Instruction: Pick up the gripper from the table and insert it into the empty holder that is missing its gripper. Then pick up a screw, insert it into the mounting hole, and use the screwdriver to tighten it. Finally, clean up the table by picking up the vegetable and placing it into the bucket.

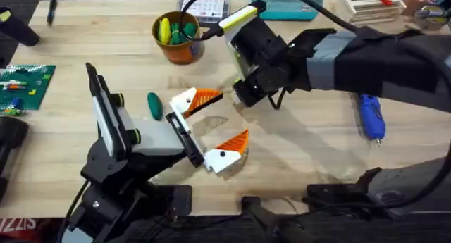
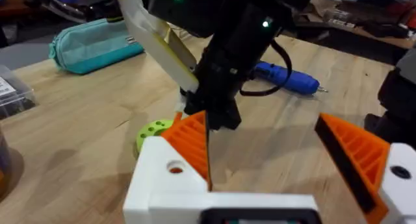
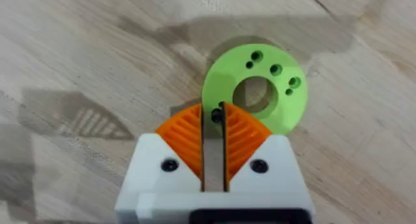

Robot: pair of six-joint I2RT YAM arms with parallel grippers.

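Observation:
My right gripper (image 3: 213, 113) points down at the table, nearly shut, its tips at the rim of a green disc (image 3: 253, 94) with several holes. In the overhead view the right arm (image 1: 271, 60) covers that disc. My left gripper (image 1: 222, 120) stands open just beside it, nothing between its orange pads (image 2: 192, 143). The dark green vegetable (image 1: 153, 106) lies left of the left gripper. At the back is the orange-brown bucket (image 1: 178, 37), holding yellow and green toys. The blue screwdriver (image 1: 371, 116) lies at the right. The loose gripper and the holder are out of view.
A teal pouch (image 1: 289, 7) and a clear box (image 1: 204, 7) lie at the table's back edge. A green brick plate (image 1: 25, 84) is at the far left. Books are stacked at the back right (image 1: 370, 3).

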